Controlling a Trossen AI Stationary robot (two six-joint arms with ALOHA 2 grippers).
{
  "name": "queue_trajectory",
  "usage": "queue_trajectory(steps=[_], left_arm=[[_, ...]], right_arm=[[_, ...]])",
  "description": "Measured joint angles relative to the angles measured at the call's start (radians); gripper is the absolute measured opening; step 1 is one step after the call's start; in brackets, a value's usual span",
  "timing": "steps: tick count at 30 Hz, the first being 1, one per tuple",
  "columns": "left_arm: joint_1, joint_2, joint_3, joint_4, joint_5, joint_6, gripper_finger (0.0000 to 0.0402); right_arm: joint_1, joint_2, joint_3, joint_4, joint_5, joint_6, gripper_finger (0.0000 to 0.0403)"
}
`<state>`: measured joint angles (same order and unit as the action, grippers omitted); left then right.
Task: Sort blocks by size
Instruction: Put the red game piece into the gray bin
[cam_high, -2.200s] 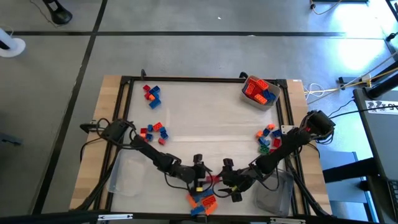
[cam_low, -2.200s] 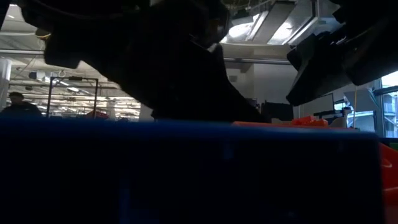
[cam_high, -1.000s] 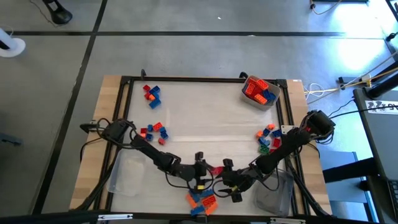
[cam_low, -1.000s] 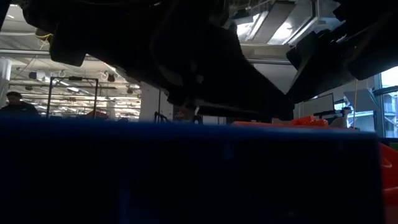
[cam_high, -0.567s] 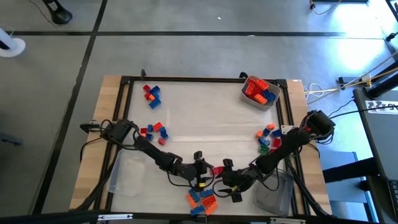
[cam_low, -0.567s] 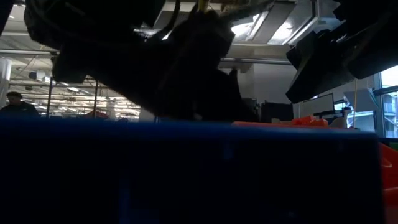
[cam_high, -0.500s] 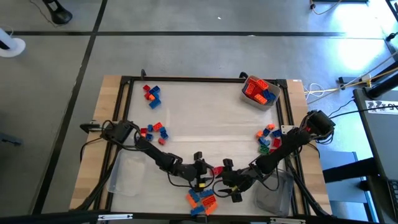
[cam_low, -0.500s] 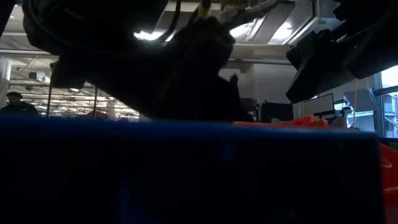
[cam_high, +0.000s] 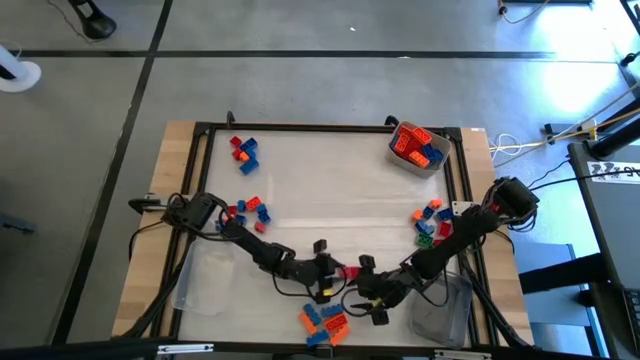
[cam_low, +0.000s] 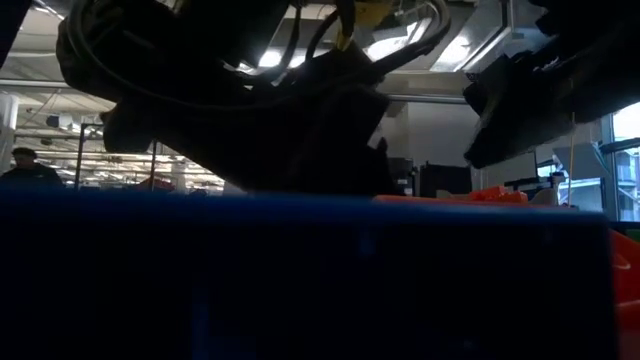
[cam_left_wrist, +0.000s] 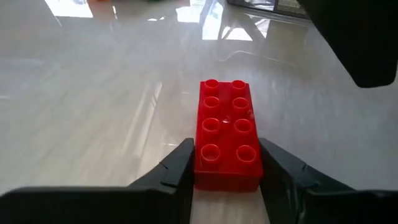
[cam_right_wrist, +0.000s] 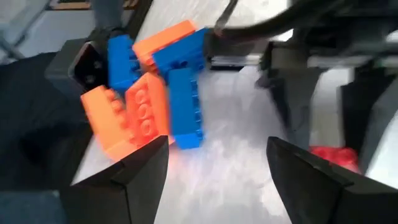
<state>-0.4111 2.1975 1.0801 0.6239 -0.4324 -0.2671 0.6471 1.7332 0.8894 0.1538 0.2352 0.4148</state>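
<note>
**Operator:** Where do I stand with the left arm?

**Spotter:** Your left gripper (cam_left_wrist: 227, 163) is down at the table's near edge, and its two fingers (cam_left_wrist: 180, 165) sit against both long sides of a red brick (cam_left_wrist: 226, 132), a two-by-four lying studs up on the table (cam_high: 330, 190). You look clamped on that brick, or within a hair of it. I'd judge the step as the pick itself.

**Operator:** How do I do it well?

**Spotter:** The fingers catch only the brick's near end, so most of it sticks out ahead of you. Squeeze firmly before you raise it, and lift straight up so it doesn't swing out of the pads. Watch the dark bulk of the other arm just beyond the brick's far end.

**Operator:** And the pose?

**Spotter:** From above, your left arm (cam_high: 245, 245) runs from the left rail in toward the middle of the near edge, stretched low and long. The right gripper (cam_right_wrist: 217, 165) meets it there from the opposite side, jaws spread wide and holding nothing, facing the orange and blue pile (cam_right_wrist: 149, 93).

**Operator:** Where are the other blocks?

**Spotter:** That near pile (cam_high: 325, 322) lies just in front of both grippers. There are loose groups at far left (cam_high: 243, 152), mid left (cam_high: 247, 211) and by the right rail (cam_high: 430, 222), and a filled tub (cam_high: 417, 146) at the far right corner.
</note>
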Motion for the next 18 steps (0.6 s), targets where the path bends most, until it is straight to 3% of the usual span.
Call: queue_trajectory(steps=[2, 7, 12, 18], left_arm=[[-0.006, 0.000, 0.000, -0.001, 0.000, 0.010, 0.0123], [-0.036, -0.032, 0.000, -0.023, -0.015, 0.039, 0.0123], [-0.099, -0.091, 0.000, -0.023, -0.141, 0.124, 0.0126], [-0.149, -0.130, 0.001, 0.006, -0.215, 0.207, 0.0128]], right_arm=[[-0.002, 0.000, 0.000, -0.001, -0.025, 0.010, 0.0269], [0.008, -0.028, -0.001, -0.031, 0.047, 0.026, 0.0269], [0.046, -0.119, 0.000, -0.123, 0.227, 0.041, 0.0269], [0.100, -0.142, 0.000, -0.159, 0.417, 0.023, 0.0269]])
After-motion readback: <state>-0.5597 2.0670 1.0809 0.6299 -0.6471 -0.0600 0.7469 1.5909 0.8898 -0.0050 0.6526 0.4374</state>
